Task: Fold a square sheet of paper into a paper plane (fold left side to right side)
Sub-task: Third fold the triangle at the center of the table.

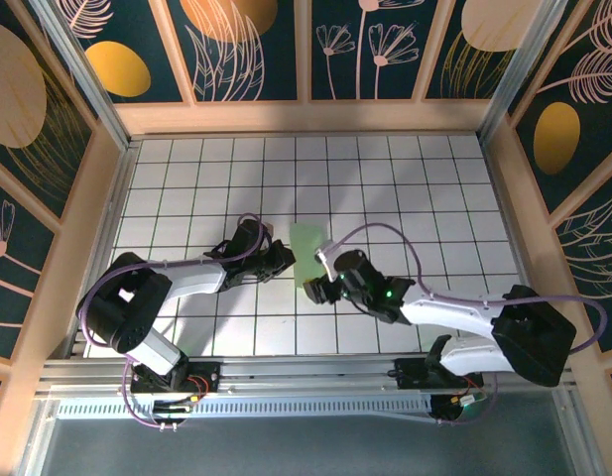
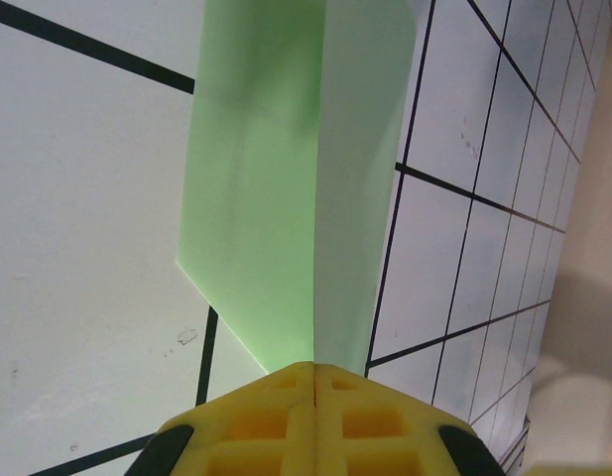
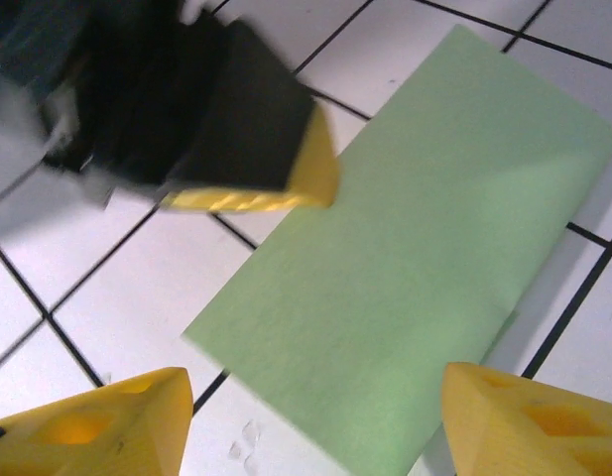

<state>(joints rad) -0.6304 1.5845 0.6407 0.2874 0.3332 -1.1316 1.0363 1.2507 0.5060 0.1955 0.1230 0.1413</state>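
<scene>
Pale green paper sheet (image 1: 306, 254) lies mid-table on the grid tiles (image 1: 434, 198), folded to a narrow rectangle with its long axis running away from the arm bases. Left gripper (image 1: 285, 256) is clenched on its left edge. The left wrist view shows one flap lifted. The right wrist view shows the right gripper (image 1: 321, 276) released, jaws spread over the near end.

The thin folded sheet of paper (image 1: 306, 253) is plain pale green and unmarked, with one flap paler in the left wrist view. The flat tiled table (image 1: 434, 198) is white, ruled with a black grid. The left gripper (image 2: 313, 397) is yellow with a black body, and the right gripper (image 3: 315, 387) is yellow too. The left arm (image 1: 191, 276) and right arm (image 1: 454, 315) are white and black, with purple cables (image 1: 385, 229). Along the table's edges, the wall panels (image 1: 256, 59) are dark teal with orange ovals and pale line-drawn leaves, set in light wooden frames (image 1: 306, 117).
</scene>
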